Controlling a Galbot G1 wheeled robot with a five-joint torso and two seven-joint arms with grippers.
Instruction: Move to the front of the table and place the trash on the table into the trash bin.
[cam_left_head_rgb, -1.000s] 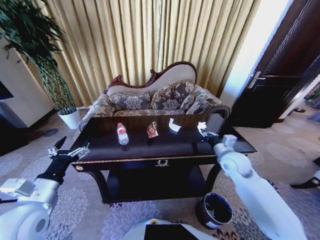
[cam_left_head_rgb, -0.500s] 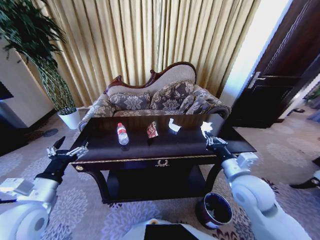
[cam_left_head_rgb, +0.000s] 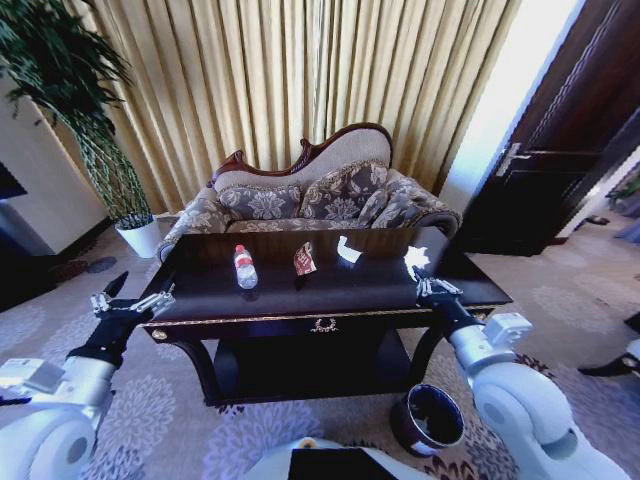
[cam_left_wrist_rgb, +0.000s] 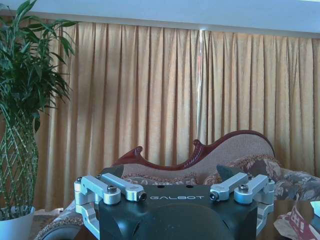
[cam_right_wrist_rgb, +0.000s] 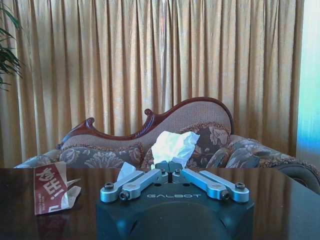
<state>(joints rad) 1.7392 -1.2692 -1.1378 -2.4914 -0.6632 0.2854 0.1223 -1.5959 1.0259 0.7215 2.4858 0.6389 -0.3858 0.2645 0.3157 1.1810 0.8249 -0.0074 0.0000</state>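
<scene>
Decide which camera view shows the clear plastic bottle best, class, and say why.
The head view: the bottle lies whole on the table, red cap to the back. The wrist views show the wrapper and sofa, not the bottle.

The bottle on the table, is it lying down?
Yes, the bottle lies on its side on the table, red cap to the back.

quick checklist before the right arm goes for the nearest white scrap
1. White scrap lying on the table, unobstructed: not ok, already held up in the right end effector.
2. Right end effector near the scrap, on the robot's side of it: ok.
3. Right end effector open for a grasp: not ok, shut.
4. Trash bin on the floor under the right arm, mouth open: ok.
5. Left end effector open, off the table's left end: ok.
</scene>
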